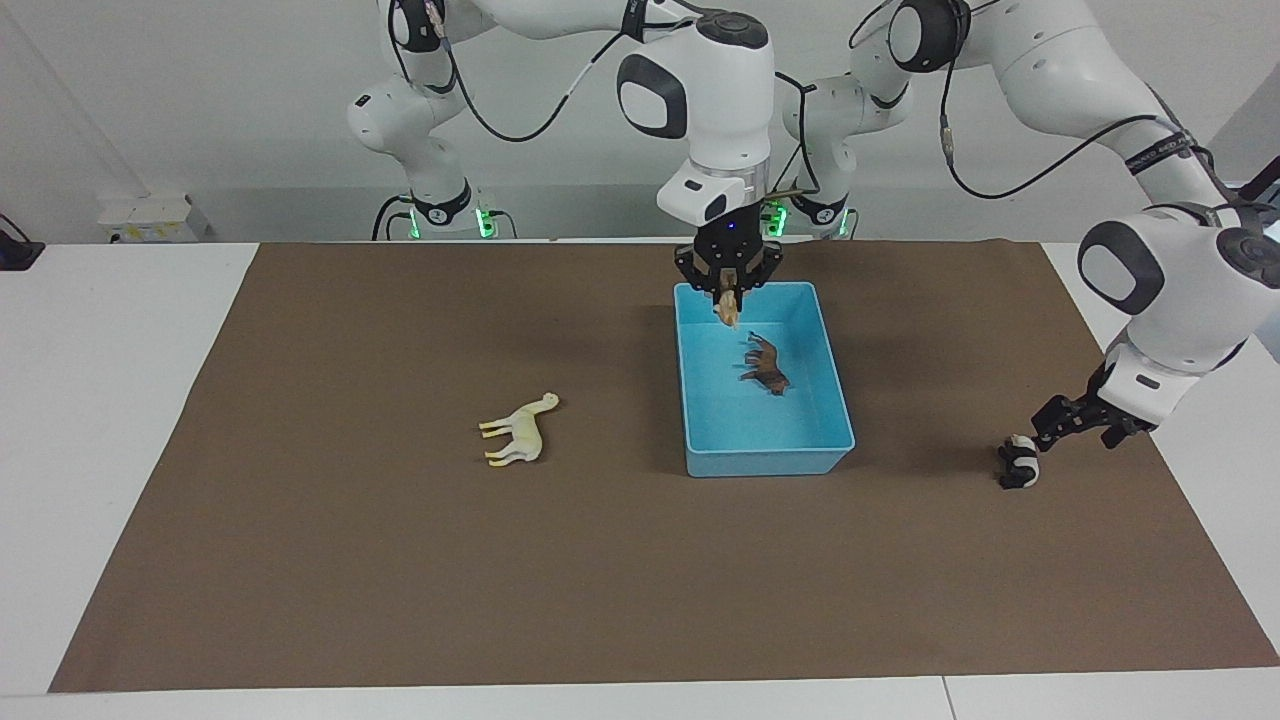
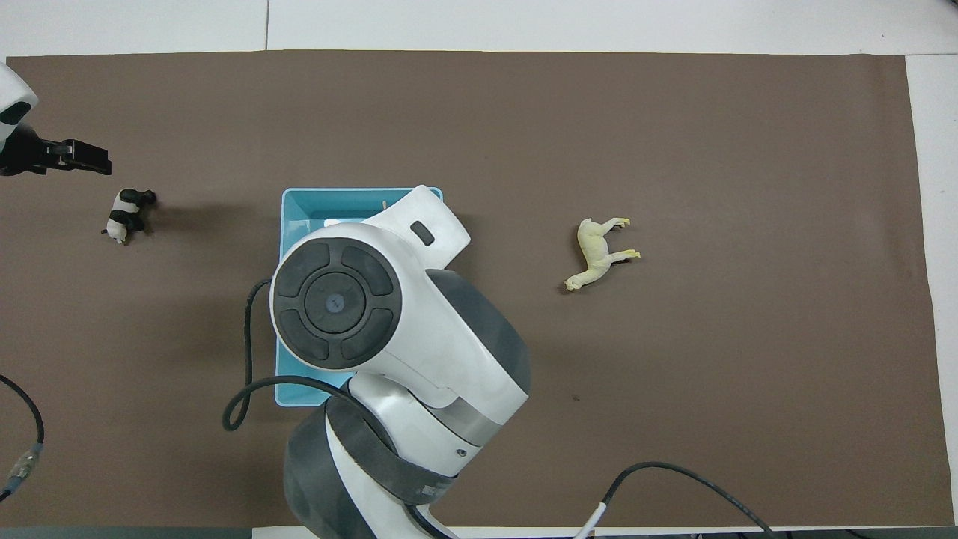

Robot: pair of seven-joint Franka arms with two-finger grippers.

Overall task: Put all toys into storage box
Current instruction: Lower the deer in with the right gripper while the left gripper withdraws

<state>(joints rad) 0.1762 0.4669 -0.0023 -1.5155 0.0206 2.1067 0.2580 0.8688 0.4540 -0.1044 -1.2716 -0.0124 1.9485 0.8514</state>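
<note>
Right pincer [image 1: 728,283] over storage box [image 1: 790,460]

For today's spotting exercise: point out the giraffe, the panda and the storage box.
giraffe [image 1: 522,432]: facing view, on its body.
panda [image 1: 1019,462]: facing view, on its body.
storage box [image 1: 765,461]: facing view, on its outer wall.

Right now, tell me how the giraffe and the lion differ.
The giraffe is cream and lies on its side on the brown mat; the lion is dark brown. The giraffe is outside the storage box; the lion is already in it. Both are small animal figurines, untouched by either gripper.
</note>
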